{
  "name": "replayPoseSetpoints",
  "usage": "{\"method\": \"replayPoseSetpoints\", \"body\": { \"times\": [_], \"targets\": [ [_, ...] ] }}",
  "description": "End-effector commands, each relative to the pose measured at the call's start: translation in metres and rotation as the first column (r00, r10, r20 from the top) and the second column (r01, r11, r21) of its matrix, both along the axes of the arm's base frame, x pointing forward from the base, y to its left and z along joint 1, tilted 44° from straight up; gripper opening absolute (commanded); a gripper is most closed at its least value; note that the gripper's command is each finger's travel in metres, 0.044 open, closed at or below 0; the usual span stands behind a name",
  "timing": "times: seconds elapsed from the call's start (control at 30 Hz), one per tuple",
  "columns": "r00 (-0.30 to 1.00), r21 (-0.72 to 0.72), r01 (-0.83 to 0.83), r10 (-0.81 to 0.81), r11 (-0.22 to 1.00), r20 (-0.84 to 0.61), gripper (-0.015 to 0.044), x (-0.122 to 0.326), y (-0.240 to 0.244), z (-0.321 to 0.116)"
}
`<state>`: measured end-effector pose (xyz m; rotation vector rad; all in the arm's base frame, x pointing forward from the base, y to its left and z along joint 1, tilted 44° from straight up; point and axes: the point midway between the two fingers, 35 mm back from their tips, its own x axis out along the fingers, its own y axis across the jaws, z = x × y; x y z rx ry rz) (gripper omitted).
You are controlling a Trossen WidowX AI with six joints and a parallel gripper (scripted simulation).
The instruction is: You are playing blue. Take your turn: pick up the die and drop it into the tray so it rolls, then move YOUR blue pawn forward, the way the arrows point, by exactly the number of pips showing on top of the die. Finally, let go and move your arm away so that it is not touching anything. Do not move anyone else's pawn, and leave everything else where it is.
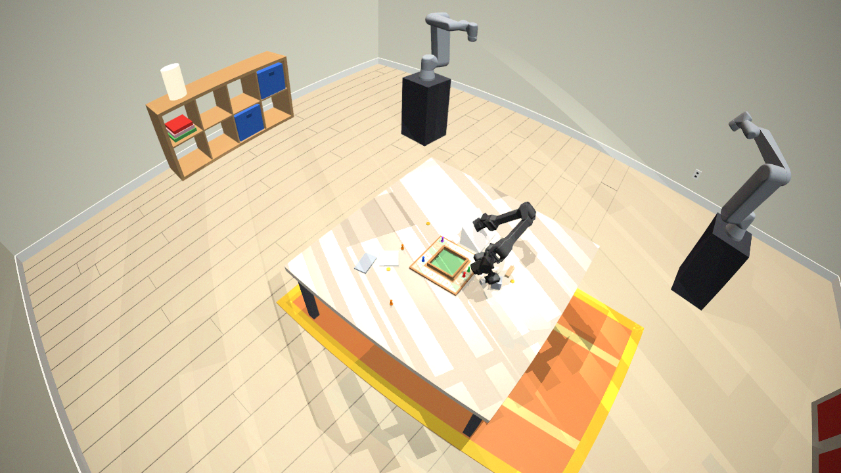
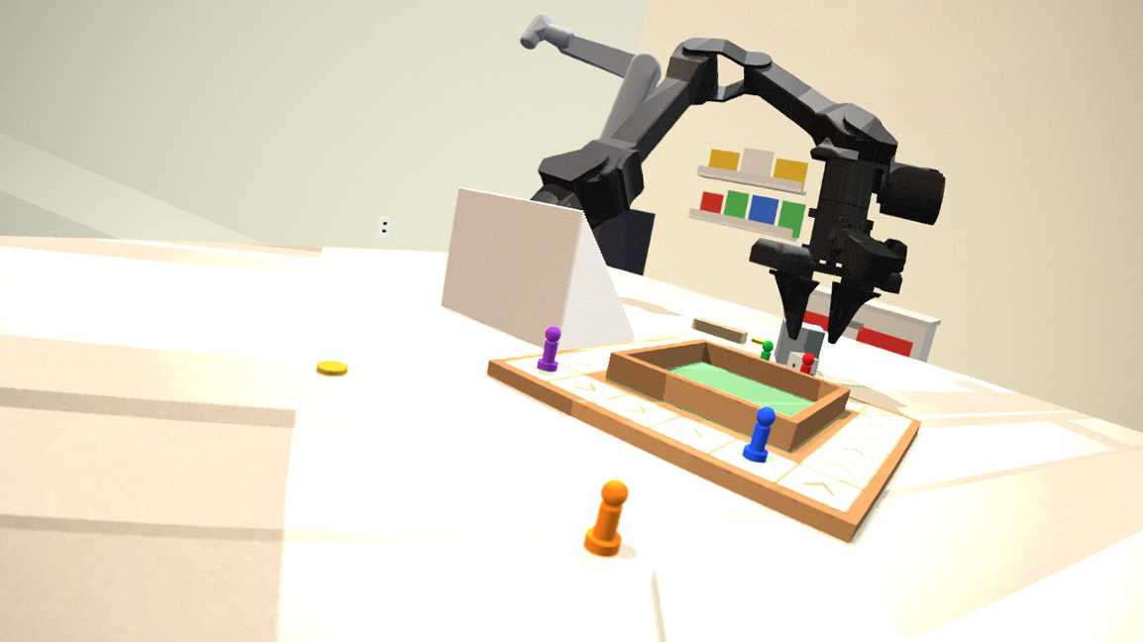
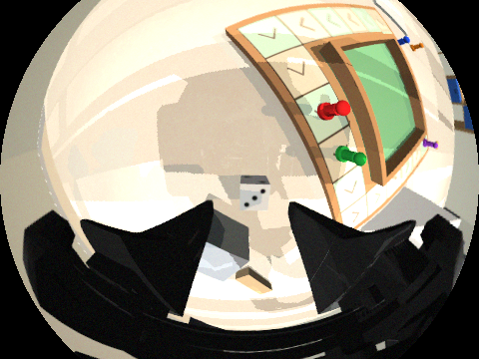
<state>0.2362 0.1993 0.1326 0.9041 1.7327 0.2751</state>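
Note:
My gripper [image 2: 813, 340] [image 3: 250, 206] is open and empty, pointing down above the white die [image 3: 254, 196]. The die lies on the table outside the board, between the fingertips as seen in the wrist view, with a three-pip face towards that camera; in the exterior view it is partly hidden behind the red pawn. The blue pawn [image 1: 422, 259] [image 2: 759, 437] [image 3: 403, 40] stands upright on a tile of the board [image 2: 655, 445] [image 3: 299, 120]. The tray [image 2: 723, 414] with its green floor sits empty in the board's middle.
The red pawn [image 3: 334, 109] and green pawn [image 3: 350, 156] stand on board tiles near the die. A grey block [image 3: 230, 235] and wooden block [image 3: 256, 282] lie beyond it. The purple pawn [image 2: 548, 349] stands at a corner, near a white wedge [image 2: 510, 269]. Orange pawns [image 1: 402, 247] [image 1: 391, 302] stand off the board.

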Motion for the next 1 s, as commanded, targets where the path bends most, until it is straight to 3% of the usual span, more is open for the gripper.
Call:
{"method": "replayPoseSetpoints", "body": {
  "times": [0.0, 0.6, 0.77, 0.97],
  "targets": [
    [1.000, -0.007, 0.000, 0.000, 1.000, -0.010, 0.0275, -0.003, 0.004, -0.007],
    [1.000, -0.005, 0.000, 0.000, 1.000, -0.011, 0.0275, -0.007, 0.022, -0.026],
    [1.000, -0.005, 0.000, 0.000, 1.000, -0.011, 0.0144, -0.007, 0.022, -0.026],
    [1.000, -0.005, 0.000, 0.000, 1.000, -0.011, 0.0104, -0.007, 0.022, -0.026]
  ]
}}
